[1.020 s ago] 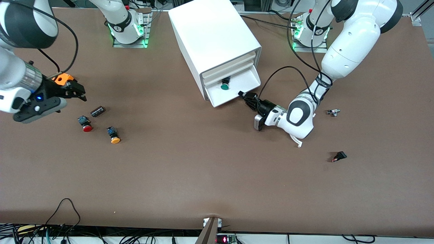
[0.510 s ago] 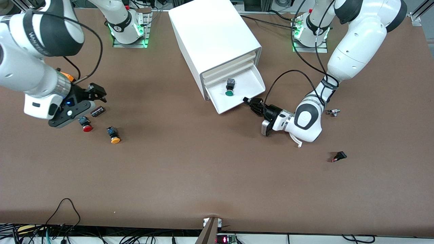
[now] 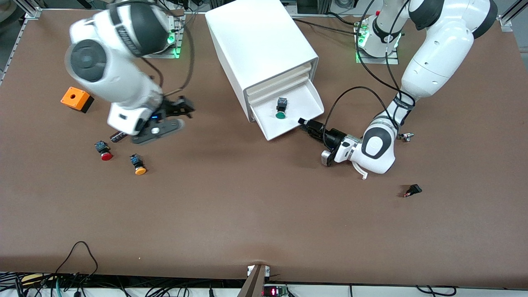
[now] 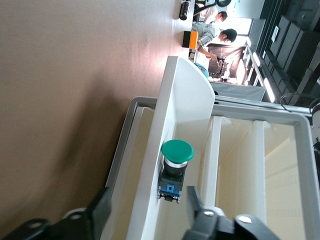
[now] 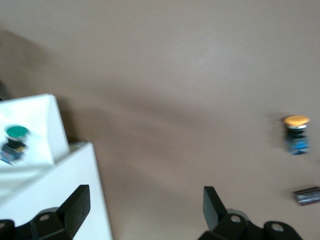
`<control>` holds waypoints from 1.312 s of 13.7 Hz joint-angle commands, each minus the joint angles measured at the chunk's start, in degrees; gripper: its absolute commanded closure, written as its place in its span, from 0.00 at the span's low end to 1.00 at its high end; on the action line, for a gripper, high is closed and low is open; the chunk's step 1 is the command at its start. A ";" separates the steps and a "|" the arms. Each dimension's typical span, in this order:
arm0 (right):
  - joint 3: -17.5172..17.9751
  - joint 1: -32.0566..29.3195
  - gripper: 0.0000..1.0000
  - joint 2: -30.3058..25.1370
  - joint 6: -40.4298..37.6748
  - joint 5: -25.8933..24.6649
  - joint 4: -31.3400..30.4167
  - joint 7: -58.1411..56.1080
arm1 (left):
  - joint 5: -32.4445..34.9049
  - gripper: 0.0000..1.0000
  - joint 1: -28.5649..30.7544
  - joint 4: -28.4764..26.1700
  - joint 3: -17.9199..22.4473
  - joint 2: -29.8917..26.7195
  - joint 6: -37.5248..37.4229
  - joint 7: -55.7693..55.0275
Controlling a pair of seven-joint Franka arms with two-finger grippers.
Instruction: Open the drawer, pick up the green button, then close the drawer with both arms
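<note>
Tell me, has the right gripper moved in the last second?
Yes. The right gripper has swung from the table's right-arm end toward the cabinet, its fingers open.

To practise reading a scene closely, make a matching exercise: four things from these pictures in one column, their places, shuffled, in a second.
Things:
1. green button
2. orange box
3. left gripper
4. right gripper

Places:
A. at the open drawer's front edge
B. in the air over bare table
C. inside the open drawer
D. on the table near the right arm's end

Pairs: 1-C, 2-D, 3-A, 4-B

open drawer (image 3: 303,108) lies clear from above; left gripper (image 3: 304,123) crowds its front corner.
</note>
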 commanded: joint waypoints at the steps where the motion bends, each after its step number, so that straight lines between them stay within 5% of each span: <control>1: -0.66 6.09 0.00 6.78 1.23 0.76 7.82 11.70 | 4.54 0.00 3.67 0.45 0.71 -1.98 -2.03 -3.44; 9: -1.19 20.78 0.00 24.54 8.81 -1.60 22.33 37.73 | 37.13 0.00 13.18 12.22 0.71 -8.31 -9.07 -9.51; 14: -1.10 24.30 0.00 29.21 10.83 -3.98 22.25 46.18 | 55.59 0.00 14.85 18.72 0.71 -12.35 -8.72 -9.51; 18: -1.10 25.71 0.01 29.39 12.14 -3.99 18.57 49.61 | 61.42 0.00 14.86 21.81 0.71 -17.44 -8.54 -9.51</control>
